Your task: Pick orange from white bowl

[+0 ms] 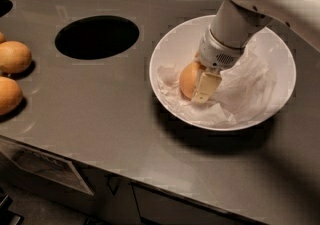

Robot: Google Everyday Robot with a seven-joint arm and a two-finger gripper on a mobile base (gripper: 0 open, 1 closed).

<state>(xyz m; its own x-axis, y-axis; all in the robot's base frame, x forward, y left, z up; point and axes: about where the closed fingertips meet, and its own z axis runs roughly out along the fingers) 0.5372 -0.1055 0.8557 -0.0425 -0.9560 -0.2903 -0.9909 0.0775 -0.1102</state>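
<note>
The orange (187, 79) lies in the left part of the white bowl (175, 44), on crumpled white paper (245, 89). My gripper (198, 87) reaches down into the bowl from the upper right and is closing on the orange. One pale finger (205, 88) presses against the orange's right side. The other finger is hidden behind the fruit. The orange still rests low in the bowl.
A round black hole (97, 36) is cut in the grey counter (100, 119) left of the bowl. Three yellower-orange fruits (14, 56) (7, 94) lie at the left edge. The counter's front edge runs below, and dark tiles line the back.
</note>
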